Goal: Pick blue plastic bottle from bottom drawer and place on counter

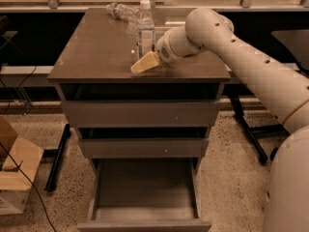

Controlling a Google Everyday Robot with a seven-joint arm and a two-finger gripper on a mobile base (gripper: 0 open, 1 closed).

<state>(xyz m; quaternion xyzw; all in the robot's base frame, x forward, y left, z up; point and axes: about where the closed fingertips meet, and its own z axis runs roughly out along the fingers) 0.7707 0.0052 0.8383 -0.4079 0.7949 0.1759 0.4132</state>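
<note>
The blue plastic bottle [146,27] stands upright with its white cap on top, at the back middle of the counter [91,52]. My gripper [145,62] reaches in from the right on the white arm. It sits low on the counter, right at the bottle's base, and its yellowish tip covers the bottle's foot from the front. The bottom drawer [145,192] is pulled out below, and nothing shows inside it.
A wrinkly clear bottle [120,9] lies on its side at the counter's back edge, left of the upright one. The two upper drawers are shut. A cardboard box [14,178] sits on the floor at left. Black stand legs [248,132] flank the cabinet.
</note>
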